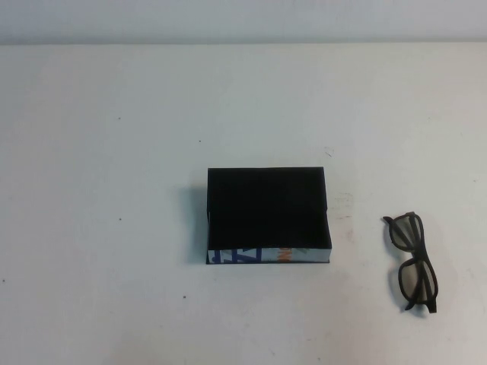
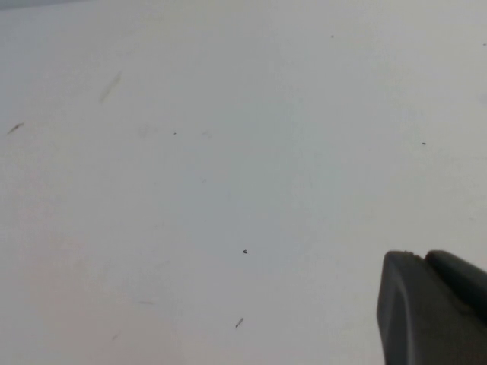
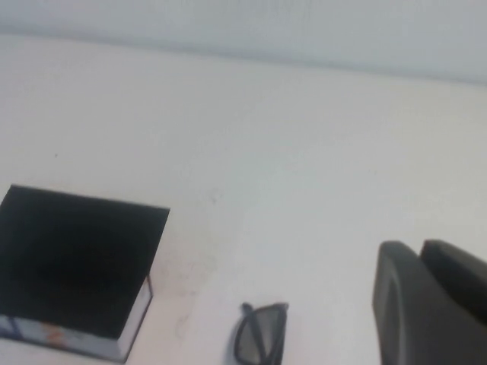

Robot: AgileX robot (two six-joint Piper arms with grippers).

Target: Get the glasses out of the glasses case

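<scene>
The glasses case (image 1: 268, 217) is a black box at the middle of the white table, its white side with blue and orange marks facing the front. The dark-framed glasses (image 1: 413, 261) lie folded on the table to its right, apart from it. Neither arm shows in the high view. In the right wrist view, my right gripper (image 3: 418, 247) is shut and empty, held above the table near the glasses (image 3: 261, 342) and the case (image 3: 76, 258). In the left wrist view, my left gripper (image 2: 422, 256) is shut and empty over bare table.
The white table (image 1: 114, 152) reaches back to a pale wall. A few small dark specks (image 2: 244, 251) mark its surface.
</scene>
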